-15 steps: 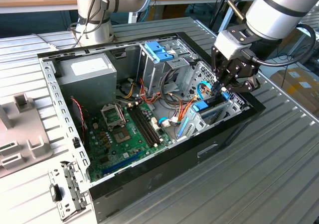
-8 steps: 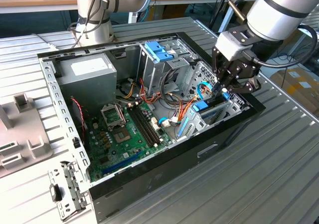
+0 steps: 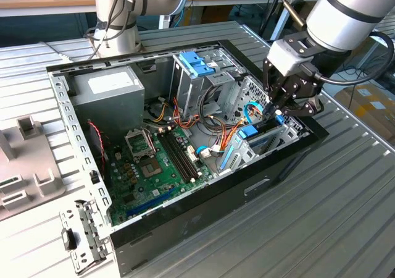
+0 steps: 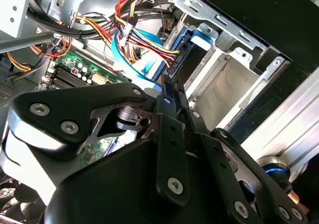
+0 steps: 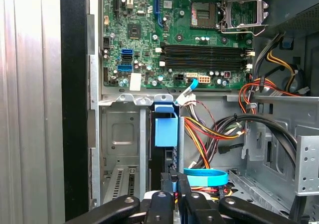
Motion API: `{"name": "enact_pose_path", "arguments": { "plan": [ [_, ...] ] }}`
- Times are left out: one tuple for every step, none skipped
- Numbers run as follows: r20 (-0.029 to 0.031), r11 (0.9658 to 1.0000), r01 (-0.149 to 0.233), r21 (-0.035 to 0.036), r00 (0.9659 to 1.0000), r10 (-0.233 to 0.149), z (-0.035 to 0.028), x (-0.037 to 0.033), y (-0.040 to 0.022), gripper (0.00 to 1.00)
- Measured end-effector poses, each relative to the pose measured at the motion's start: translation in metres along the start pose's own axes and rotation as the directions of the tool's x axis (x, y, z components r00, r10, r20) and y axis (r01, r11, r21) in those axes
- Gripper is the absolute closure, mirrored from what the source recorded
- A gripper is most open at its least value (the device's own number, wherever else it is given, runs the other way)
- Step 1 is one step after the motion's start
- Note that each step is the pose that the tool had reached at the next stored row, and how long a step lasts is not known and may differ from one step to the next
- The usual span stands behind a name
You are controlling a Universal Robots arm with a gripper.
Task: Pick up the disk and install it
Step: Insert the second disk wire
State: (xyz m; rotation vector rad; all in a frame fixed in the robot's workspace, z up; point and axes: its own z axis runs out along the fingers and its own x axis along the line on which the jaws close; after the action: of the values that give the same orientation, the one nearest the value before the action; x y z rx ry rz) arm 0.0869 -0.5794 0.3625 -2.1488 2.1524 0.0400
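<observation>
The gripper (image 3: 279, 109) reaches into the open computer case (image 3: 259, 185), its fingers drawn narrow on the disk (image 3: 262, 139).

In the exterior view, the arm comes in from the exterior view's right and hangs over the case's right-hand drive bay; the disk stands on edge in that bay, beside the green motherboard (image 3: 154, 167), with the tall grey drive cage (image 3: 197, 86) farther back. In the second wrist view, the gripper (image 4: 172, 92) has its fingers close together at the blue rail of the disk (image 4: 182, 50), beside the metal bay (image 4: 234, 79). In the first wrist view, the disk (image 5: 166, 129) sits upright in the bay slot just ahead of the gripper (image 5: 174, 176), near the wire bundle (image 5: 209, 134).
</observation>
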Motion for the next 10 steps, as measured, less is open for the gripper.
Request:
{"name": "enact_pose_path", "arguments": {
  "plan": [
    [0.0000, 1.0000, 0.000, 0.0000, 1.0000, 0.000, 0.0000, 0.0003, 0.0001, 0.84],
    [0.0000, 1.0000, 0.000, 0.0000, 1.0000, 0.000, 0.0000, 0.0005, 0.0002, 0.84],
    [0.0000, 1.0000, 0.000, 0.0000, 1.0000, 0.000, 0.0000, 0.0007, 0.0003, 0.84],
    [-0.0001, 1.0000, 0.000, 0.0000, 1.0000, 0.000, 0.0000, 0.0014, 0.0005, 0.84],
    [0.0002, 1.0000, 0.000, 0.0000, 1.0000, 0.000, 0.0002, 0.0018, 0.0007, 0.84],
    [0.0002, 1.0000, 0.000, 0.0000, 1.0000, 0.000, 0.0003, 0.0019, 0.0008, 0.84],
    [0.0000, 1.0000, 0.000, 0.0000, 1.0000, 0.000, 0.0003, 0.0022, 0.0010, 0.84],
    [0.0000, 1.0000, 0.000, 0.0000, 1.0000, 0.000, 0.0005, 0.0024, 0.0011, 0.84],
    [-0.0001, 1.0000, 0.000, -0.0001, 1.0000, 0.000, 0.0006, 0.0024, 0.0006, 0.84],
    [-0.0001, 1.0000, 0.000, -0.0001, 1.0000, 0.000, 0.0009, 0.0025, 0.0001, 0.84]
  ]
}}
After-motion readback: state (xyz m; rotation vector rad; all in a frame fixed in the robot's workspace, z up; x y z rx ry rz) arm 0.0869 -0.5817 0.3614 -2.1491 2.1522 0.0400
